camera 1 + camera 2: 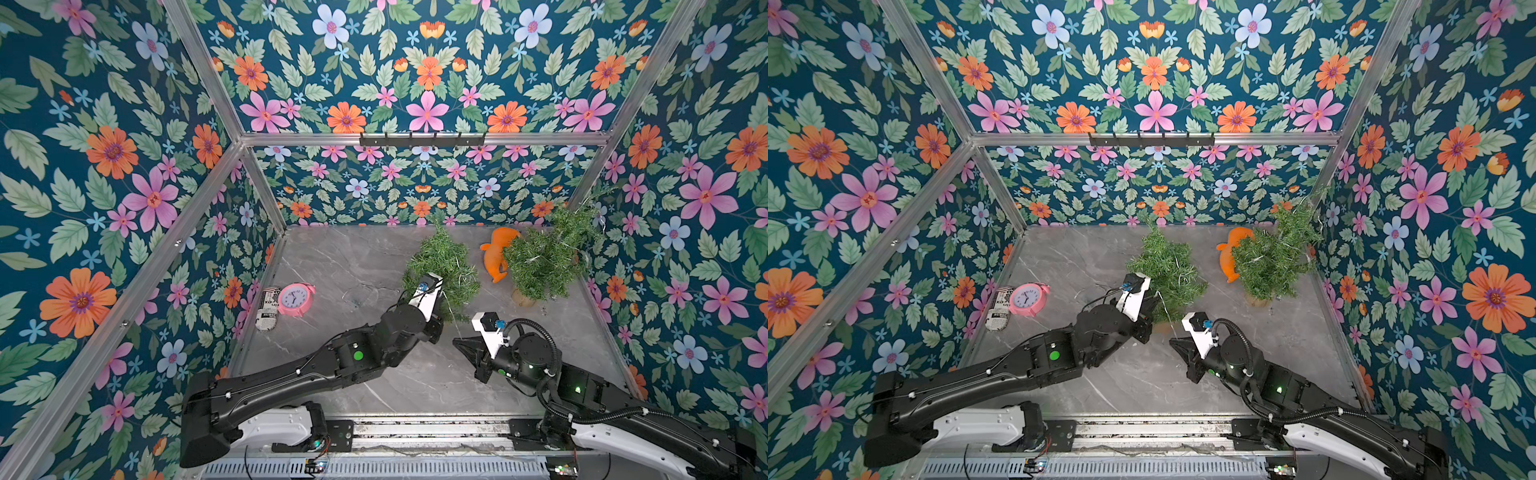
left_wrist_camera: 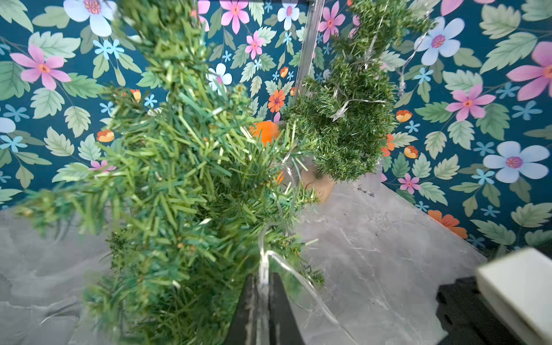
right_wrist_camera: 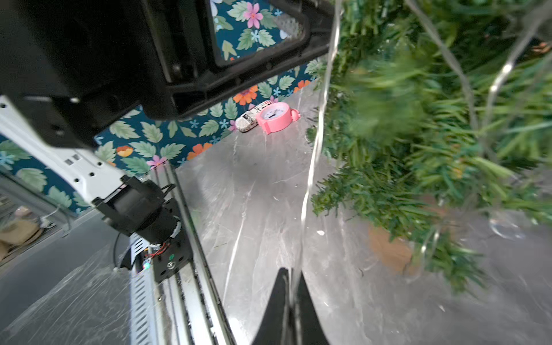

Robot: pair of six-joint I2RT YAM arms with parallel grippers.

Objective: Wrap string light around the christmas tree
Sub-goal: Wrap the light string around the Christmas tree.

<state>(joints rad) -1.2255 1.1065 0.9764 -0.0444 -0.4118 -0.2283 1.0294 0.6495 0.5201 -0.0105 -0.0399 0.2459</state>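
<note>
top pair overhead, wrists close on tree [image 2: 179, 179]

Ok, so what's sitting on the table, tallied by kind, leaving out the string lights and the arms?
Christmas trees: 2
Pink alarm clock: 1
Orange toy: 1
Newsprint-patterned cylinder: 1
Total: 5
</note>
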